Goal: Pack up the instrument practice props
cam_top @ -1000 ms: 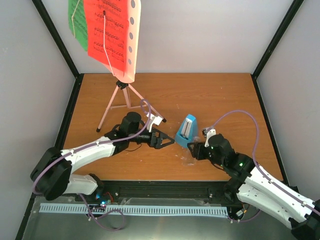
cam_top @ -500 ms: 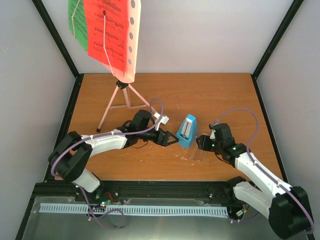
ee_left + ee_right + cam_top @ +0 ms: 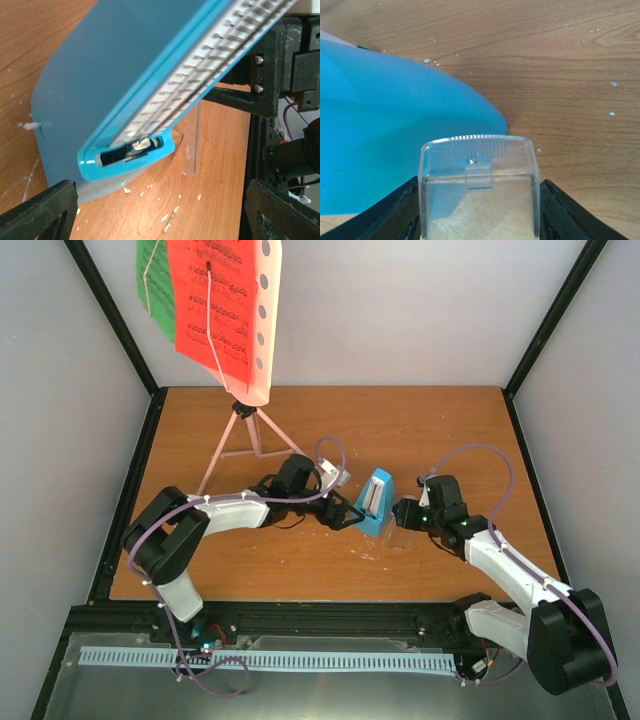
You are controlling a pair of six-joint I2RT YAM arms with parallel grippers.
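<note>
The blue metronome (image 3: 375, 502) stands mid-table, its scale face uncovered. My left gripper (image 3: 345, 516) is open just left of it; in the left wrist view the metronome (image 3: 120, 85) fills the frame ahead of the spread fingers (image 3: 40, 215). My right gripper (image 3: 405, 519) is just right of the metronome and shut on the clear cover (image 3: 479, 180), which hangs low over the table beside the blue body (image 3: 385, 135). The pink music stand (image 3: 240, 440) is at the back left, holding red (image 3: 210, 300) and green (image 3: 155, 285) pages.
Small white crumbs (image 3: 172, 217) lie scattered on the wooden table (image 3: 450, 430). Black frame posts (image 3: 545, 330) and pale walls close in the back and sides. The stand's tripod legs (image 3: 215, 465) spread close behind my left arm.
My left arm has reached right until its open gripper sits beside the metronome. My right gripper has carried the clear cover slightly back and right.
</note>
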